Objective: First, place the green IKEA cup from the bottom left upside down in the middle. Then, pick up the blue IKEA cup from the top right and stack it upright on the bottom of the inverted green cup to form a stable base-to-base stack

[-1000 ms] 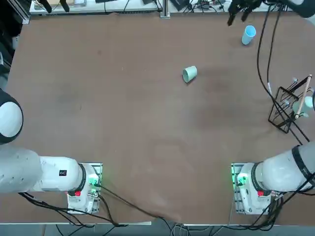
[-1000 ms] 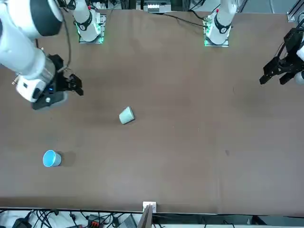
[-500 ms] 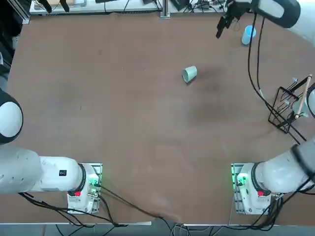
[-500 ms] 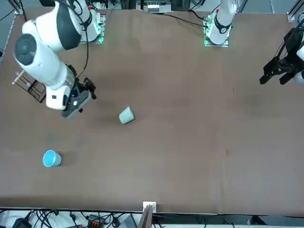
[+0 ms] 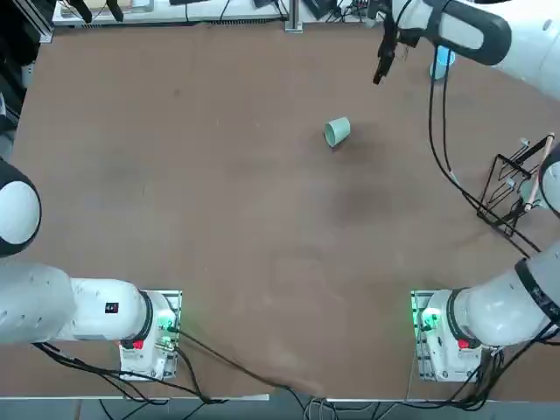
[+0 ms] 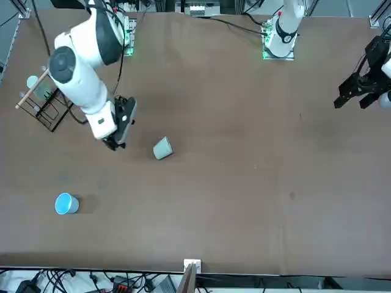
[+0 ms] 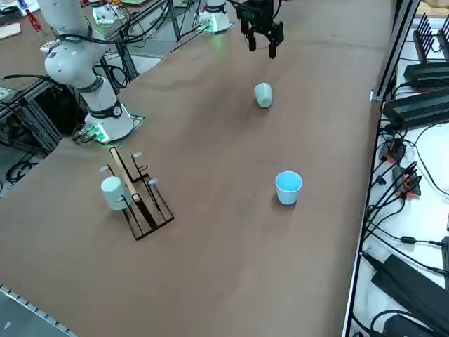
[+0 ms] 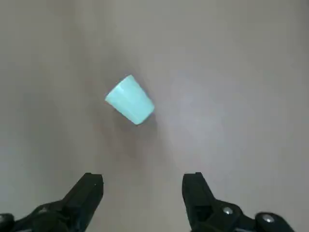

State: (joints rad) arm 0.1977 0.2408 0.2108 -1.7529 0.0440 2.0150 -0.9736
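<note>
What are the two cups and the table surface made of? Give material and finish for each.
Green cup: probably plastic, smooth matte, one flat pale colour, no print.
Blue cup: likely the same plastic, smooth, paler inside.
Table: brown matte sheet, perhaps laminate or a mat; no grain, faint scuffs.

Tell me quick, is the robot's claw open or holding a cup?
Right claw: open, holding nothing, above the table near the green cup, which lies on its side.
</note>
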